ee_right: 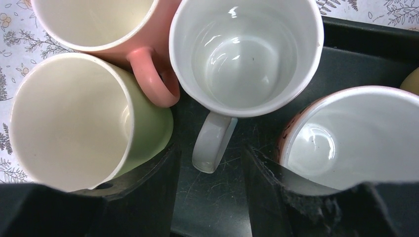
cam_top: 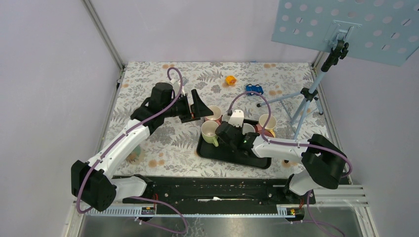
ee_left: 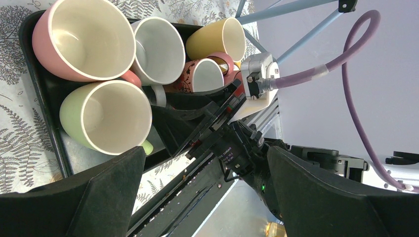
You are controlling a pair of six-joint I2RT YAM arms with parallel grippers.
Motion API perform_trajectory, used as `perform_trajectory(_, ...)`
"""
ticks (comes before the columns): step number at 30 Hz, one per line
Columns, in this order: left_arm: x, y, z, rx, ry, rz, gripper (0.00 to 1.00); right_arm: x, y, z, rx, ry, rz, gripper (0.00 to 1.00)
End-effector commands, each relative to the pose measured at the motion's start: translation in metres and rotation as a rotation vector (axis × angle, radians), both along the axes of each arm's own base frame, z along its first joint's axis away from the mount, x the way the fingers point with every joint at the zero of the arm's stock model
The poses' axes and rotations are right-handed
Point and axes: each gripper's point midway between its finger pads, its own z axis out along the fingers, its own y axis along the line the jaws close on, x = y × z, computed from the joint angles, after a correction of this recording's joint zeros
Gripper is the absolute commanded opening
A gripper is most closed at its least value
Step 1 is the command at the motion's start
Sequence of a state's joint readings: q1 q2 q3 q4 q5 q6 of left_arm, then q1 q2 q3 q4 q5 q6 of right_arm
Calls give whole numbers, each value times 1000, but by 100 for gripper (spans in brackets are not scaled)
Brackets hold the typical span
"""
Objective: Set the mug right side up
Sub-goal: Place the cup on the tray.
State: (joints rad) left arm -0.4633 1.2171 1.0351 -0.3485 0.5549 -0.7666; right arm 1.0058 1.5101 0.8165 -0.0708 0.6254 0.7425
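From above, a table [cam_top: 148,89] under a fern-print cloth fills a booth of pale lilac walls [cam_top: 49,74]. A black tray [cam_top: 237,159] lies right of the table's middle, toward its near edge. A pink mug [cam_top: 213,114] stands at the tray's far-left corner, a green mug [cam_top: 209,132] on its left edge and a yellow mug [cam_top: 268,123] at its far-right corner. The right gripper [cam_top: 225,133] hangs over the tray's middle. The left gripper [cam_top: 200,106] hovers just off the far-left corner, beside the pink mug. An orange thing [cam_top: 230,79] and a blue thing [cam_top: 255,89] lie near the table's far edge. By its right edge a tripod [cam_top: 306,98] carries a perforated blue panel [cam_top: 346,29].

The left wrist view shows its own fingers [ee_left: 99,197] spread wide, holding nothing. It shows what the top view hides: a white mug [ee_left: 158,49] between pink and yellow, mouth up, with a patterned mug [ee_left: 205,74] beside it.

The right wrist view looks straight down into the white mug, upright on the tray floor. Its handle [ee_right: 212,143] points at the gripper and lies between the two fingers [ee_right: 148,197], with a gap on each side, so the grip is released. Only this view shows that gap and the scratches on the tray floor.
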Motion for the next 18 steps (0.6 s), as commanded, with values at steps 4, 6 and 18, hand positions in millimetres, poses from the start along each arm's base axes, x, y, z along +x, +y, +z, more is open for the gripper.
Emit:
perform_trajectory(4,5,0,20,-25,-65,4,99,5,-1,21,24,-23,-27,57)
perform_trajectory(6,6,-1,19,-26,-64,4,99,4,-1,23,25,-22,-25,57)
perform_trajectory(18,8,1,19,-23,-63,17,99,-2,-1,36,52,-10,-6,58)
